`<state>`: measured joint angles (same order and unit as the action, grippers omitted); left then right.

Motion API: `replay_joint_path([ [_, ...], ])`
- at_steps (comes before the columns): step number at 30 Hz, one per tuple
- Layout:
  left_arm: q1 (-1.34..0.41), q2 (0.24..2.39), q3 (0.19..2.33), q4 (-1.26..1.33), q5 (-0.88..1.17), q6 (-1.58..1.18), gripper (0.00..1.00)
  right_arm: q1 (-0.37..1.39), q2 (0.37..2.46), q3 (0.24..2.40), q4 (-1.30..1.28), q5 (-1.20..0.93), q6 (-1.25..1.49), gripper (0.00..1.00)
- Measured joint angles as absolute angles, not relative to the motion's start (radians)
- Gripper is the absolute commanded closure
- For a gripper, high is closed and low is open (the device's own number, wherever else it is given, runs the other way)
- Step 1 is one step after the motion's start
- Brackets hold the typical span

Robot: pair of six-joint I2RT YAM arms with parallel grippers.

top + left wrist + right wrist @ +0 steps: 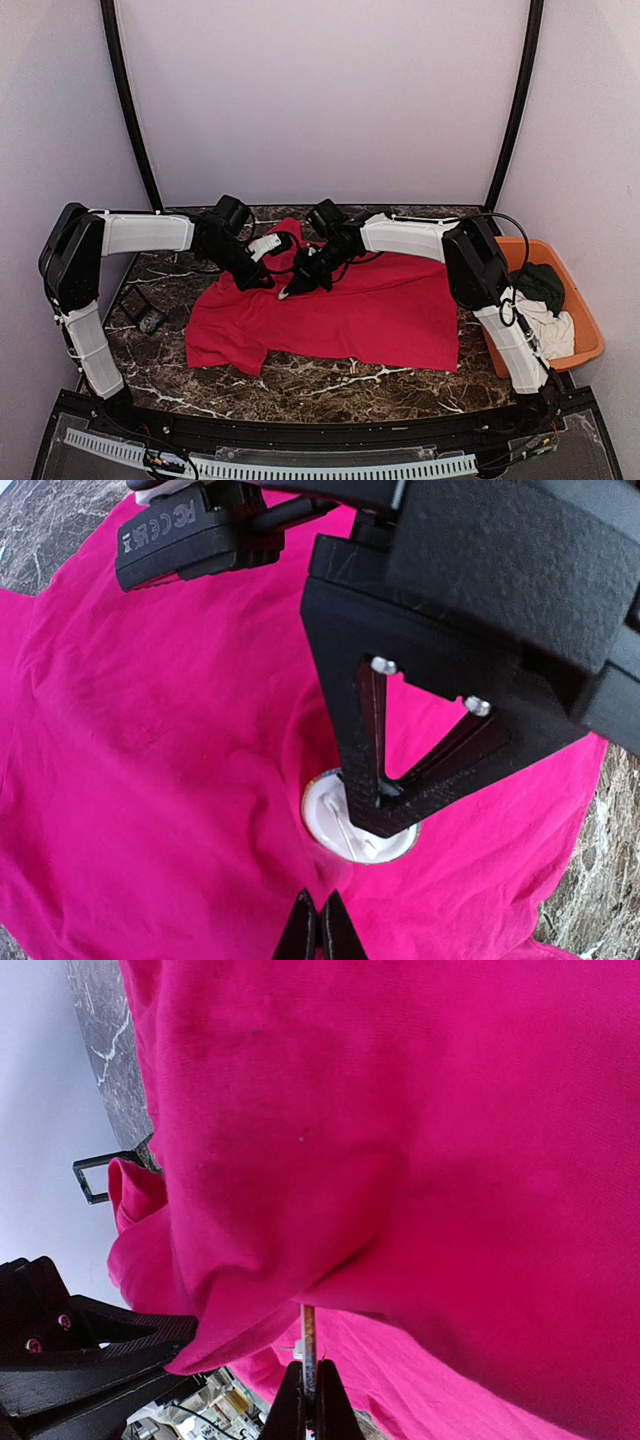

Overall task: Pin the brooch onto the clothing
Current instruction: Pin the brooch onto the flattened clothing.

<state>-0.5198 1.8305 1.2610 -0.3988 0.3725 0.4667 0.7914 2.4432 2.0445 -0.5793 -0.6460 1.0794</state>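
Observation:
The red T-shirt [350, 310] lies spread on the marble table, with its far left part bunched up. My left gripper [320, 925] is shut, pinching a raised fold of the shirt [150, 740]; from above it [266, 282] sits at the shirt's upper left. My right gripper [309, 1400] is shut on the brooch [308, 1340], seen edge-on against the fabric [420, 1140]. In the left wrist view the brooch [335, 825] shows its round white back and metal pin, held by the right fingers [400, 800] just beyond my left fingertips. From above, the right gripper [289, 291] is beside the left.
An orange bin [590, 335] stands at the right table edge, holding a dark green garment [540, 283] and a white cloth [553, 328]. A small black object [143, 312] lies on the marble left of the shirt. Bare marble [330, 380] runs along the front.

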Motion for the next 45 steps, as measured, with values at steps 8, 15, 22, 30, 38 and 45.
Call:
replay_joint_path([
  [8,-0.522,1.831,1.26,-0.403,0.338,0.478,0.99,0.791,2.442,2.008,-0.553,-0.65,1.084,1.0],
  [15,-0.53,1.831,1.26,-0.41,0.332,0.478,0.99,0.791,2.442,2.006,-0.552,-0.651,1.084,1.0],
  [22,-0.541,1.831,1.26,-0.42,0.331,0.487,0.99,0.788,2.442,2.008,-0.545,-0.655,1.091,1.0],
  [30,-0.542,1.831,1.26,-0.425,0.329,0.495,0.99,0.765,2.427,2.008,-0.54,-0.655,1.1,1.0],
  [38,-0.55,1.831,1.26,-0.429,0.329,0.496,0.99,0.764,2.425,2.04,-0.535,-0.663,1.1,1.0],
  [45,-0.553,1.831,1.261,-0.429,0.331,0.496,0.99,0.766,2.426,2.069,-0.553,-0.666,1.089,1.0],
])
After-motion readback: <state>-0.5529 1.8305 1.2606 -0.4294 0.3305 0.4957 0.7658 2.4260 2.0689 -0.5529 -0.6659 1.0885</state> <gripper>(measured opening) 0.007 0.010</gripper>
